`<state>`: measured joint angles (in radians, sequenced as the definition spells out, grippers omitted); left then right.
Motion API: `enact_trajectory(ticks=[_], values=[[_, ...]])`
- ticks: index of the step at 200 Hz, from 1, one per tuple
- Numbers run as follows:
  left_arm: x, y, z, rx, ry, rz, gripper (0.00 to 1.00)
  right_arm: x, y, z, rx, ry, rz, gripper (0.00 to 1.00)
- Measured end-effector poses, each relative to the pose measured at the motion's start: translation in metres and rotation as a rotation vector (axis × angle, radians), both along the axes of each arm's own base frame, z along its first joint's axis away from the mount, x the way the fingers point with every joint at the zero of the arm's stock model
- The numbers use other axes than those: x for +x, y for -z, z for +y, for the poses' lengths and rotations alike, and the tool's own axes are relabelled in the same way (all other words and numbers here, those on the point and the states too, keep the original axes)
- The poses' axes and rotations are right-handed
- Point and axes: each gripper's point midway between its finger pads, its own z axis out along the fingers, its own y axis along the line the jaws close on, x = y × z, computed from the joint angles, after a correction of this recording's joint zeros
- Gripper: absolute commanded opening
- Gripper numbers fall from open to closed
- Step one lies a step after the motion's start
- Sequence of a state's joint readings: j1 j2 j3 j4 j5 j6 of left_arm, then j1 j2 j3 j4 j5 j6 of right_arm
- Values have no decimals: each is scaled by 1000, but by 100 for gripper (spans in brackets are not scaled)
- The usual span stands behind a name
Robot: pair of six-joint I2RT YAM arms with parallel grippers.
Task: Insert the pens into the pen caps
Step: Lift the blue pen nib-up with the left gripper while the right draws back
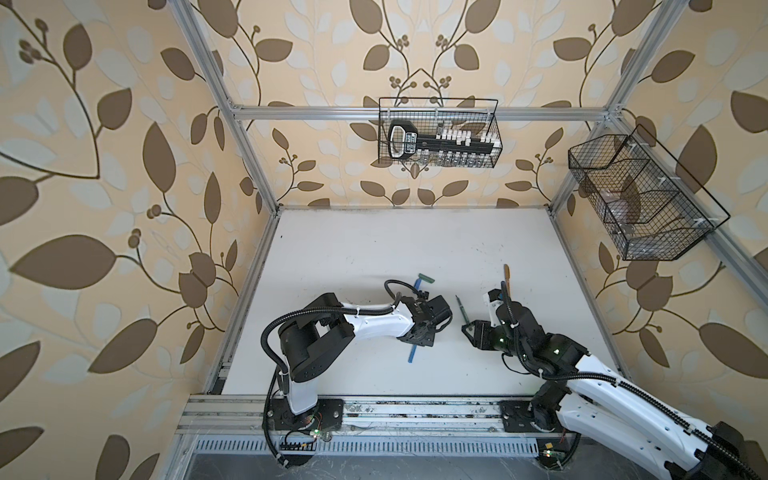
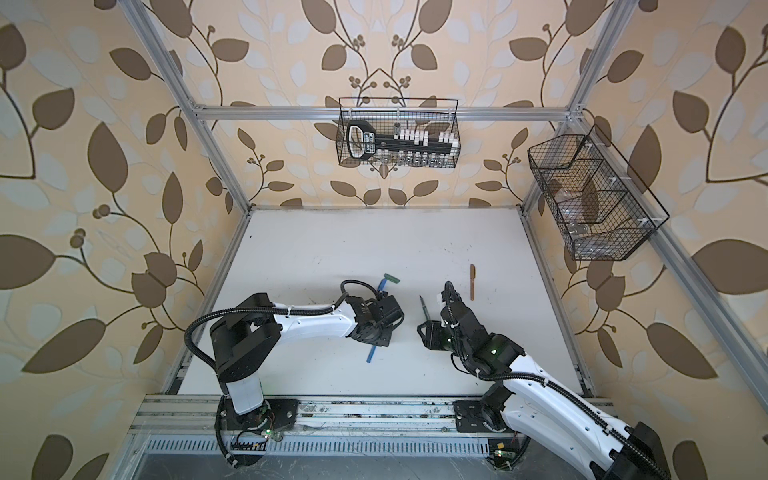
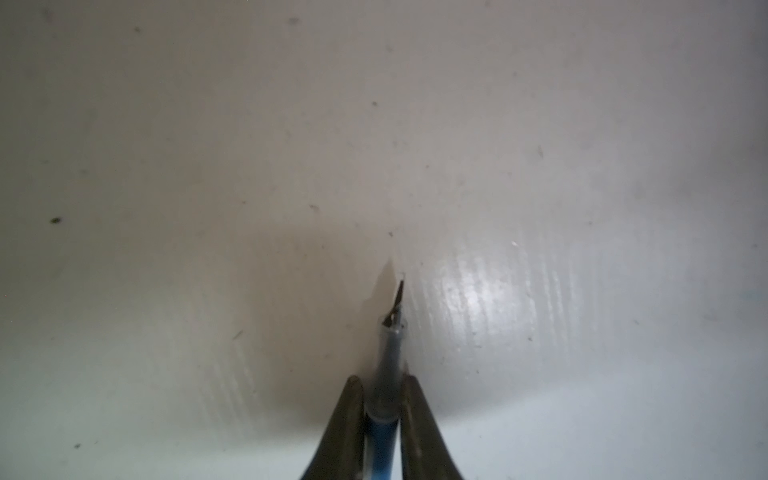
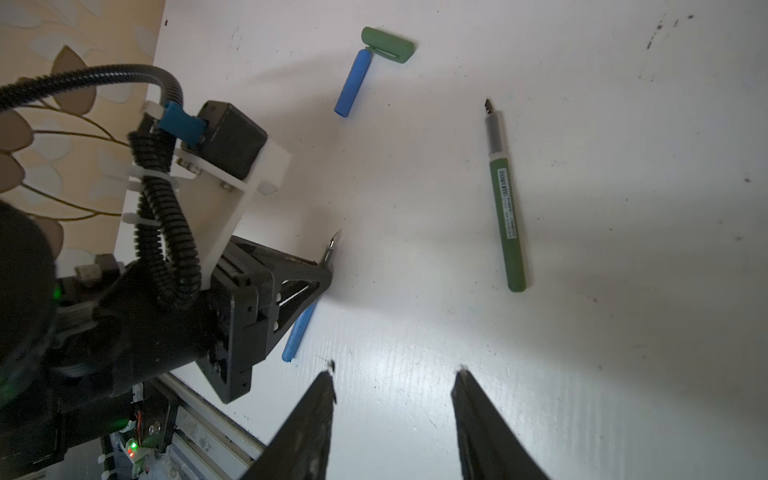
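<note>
1. The left end effector (image 3: 382, 380) is clenched on the blue pen (image 3: 388, 345). Its fingers press the barrel from both sides just behind the clear front section, and the dark tip points forward past them. The pen sits low on the worktop (image 4: 623, 291); I cannot tell whether it has been lifted.
2. Judged by its looks, this pen is light, stiff and smooth-walled. A slim round barrel can roll or swivel between flat fingers, so a hold near the front, as here, should steady the tip best. The fine tip looks fragile and should not be nudged against anything.
3. The right end effector (image 4: 395, 382) is released. Its jaws stand partly apart with nothing between them, and it hovers above bare worktop.
4. The green pen (image 4: 505, 216) lies flat and uncapped near the right end effector, touched by nothing. The plain mid-barrel looks like the safest place to take hold, clear of the tip.
5. Farther out lie the blue cap (image 4: 353, 83) and the green cap (image 4: 388, 43), the end of the blue one touching the side of the green one. These short, hollow tubes probably skid or roll easily, so each needs a firm pinch across its middle with the mouth left free.
6. The brown pen (image 2: 473, 282) lies well apart, toward the back. I cannot tell whether it is capped.
</note>
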<state>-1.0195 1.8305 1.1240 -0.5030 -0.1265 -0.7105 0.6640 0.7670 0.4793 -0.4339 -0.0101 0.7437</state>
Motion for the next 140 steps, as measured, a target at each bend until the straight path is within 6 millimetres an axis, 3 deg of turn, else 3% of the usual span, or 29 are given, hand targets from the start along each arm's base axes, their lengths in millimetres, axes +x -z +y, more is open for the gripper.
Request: enact_trajectory(ticks=[35,90,117,140], values=[[0,-2,-16,-51,89,-5,26,0,1,-1,0,2,6,48],[0,-4,-24,-84,143,-15,55,-2,0,-3,-3,4,11,48],[-7,-7,-15,-94,125,-11,57,0,-4,-2,3,6,2,48],[-14,-10,-9,-110,117,3,51,1,-6,-2,5,8,0,48]])
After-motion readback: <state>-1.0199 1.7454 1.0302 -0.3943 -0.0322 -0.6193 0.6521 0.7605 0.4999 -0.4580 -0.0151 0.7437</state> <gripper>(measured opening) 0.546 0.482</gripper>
